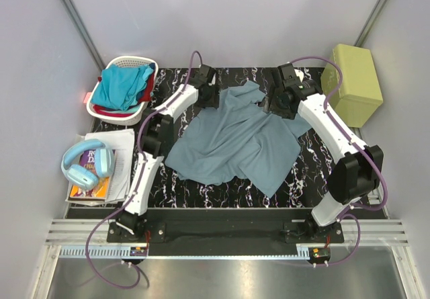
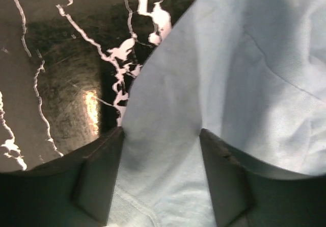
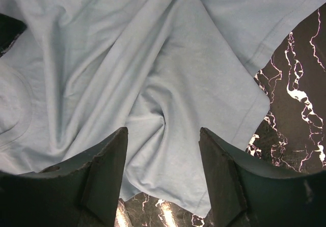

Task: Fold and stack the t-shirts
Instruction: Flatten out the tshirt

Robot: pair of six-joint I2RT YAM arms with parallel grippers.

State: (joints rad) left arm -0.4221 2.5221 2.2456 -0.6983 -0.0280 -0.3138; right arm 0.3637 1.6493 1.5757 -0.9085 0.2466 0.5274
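Currently, the muted grey-blue cloth t-shirt [image 1: 235, 141] runs left-to-right in frame, collar at the left; left gripper [image 2: 160, 135] and right gripper [image 3: 163, 132] straddle it unclenched.

Walls [image 1: 222, 17]: plain pale grey panels on three sides, matte.
Corner struts [image 1: 74, 17]: grey metal bars at both far corners.
Table [image 1: 201, 191]: glossy black top, white marble veining.
Near edge: ribbed aluminium rail [image 1: 80, 232]; brushed metal sheet [image 1: 222, 279] below it.
Light: soft, even; one warm glare patch [image 2: 91, 109] on the table top.

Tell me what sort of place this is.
Likely a robot lab cell staged for laundry folding: two arms bolted to a marble-patterned table, plain grey walls, a white basket of tees.
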